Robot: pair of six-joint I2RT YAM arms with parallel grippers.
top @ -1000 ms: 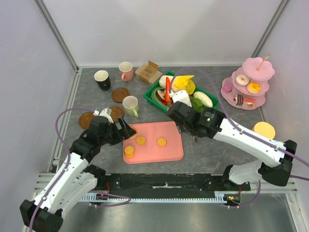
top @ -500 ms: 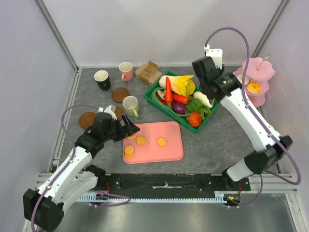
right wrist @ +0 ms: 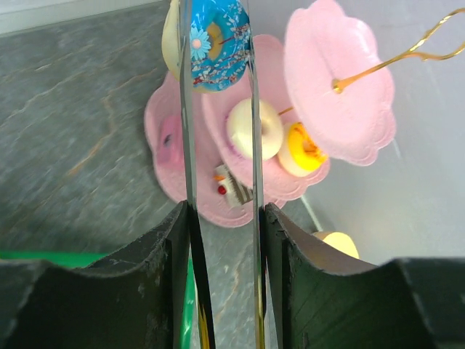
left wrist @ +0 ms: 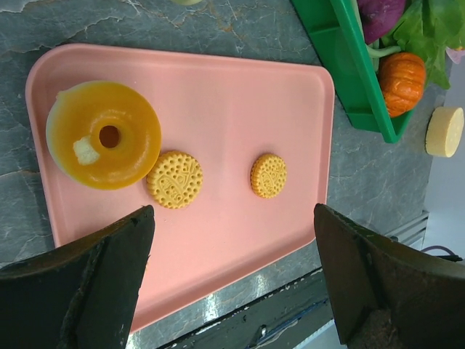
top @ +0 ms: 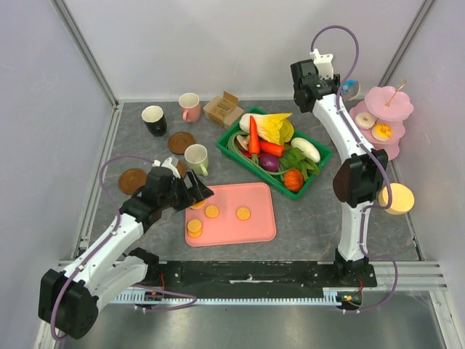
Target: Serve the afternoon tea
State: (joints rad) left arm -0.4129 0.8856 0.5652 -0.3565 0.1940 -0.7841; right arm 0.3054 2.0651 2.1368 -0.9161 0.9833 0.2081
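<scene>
Nearest, the left end effector (left wrist: pixel 232 211) hangs wide open over the pink tray (left wrist: pixel 240 94) of biscuits (left wrist: pixel 174 179). Farther off, the right end effector (right wrist: pixel 216 29) has swung up from the green basket (top: pixel 311 174), pinching a blue donut (right wrist: pixel 221 47) (on edge, icing facing the wrist; a ring, no long axis) near the tiered stand (right wrist: pixel 320 43), so placing it looks next.

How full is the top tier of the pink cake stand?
Empty. The top tier shows bare pink around its gold handle; the white donut sits on a lower tier.
</scene>
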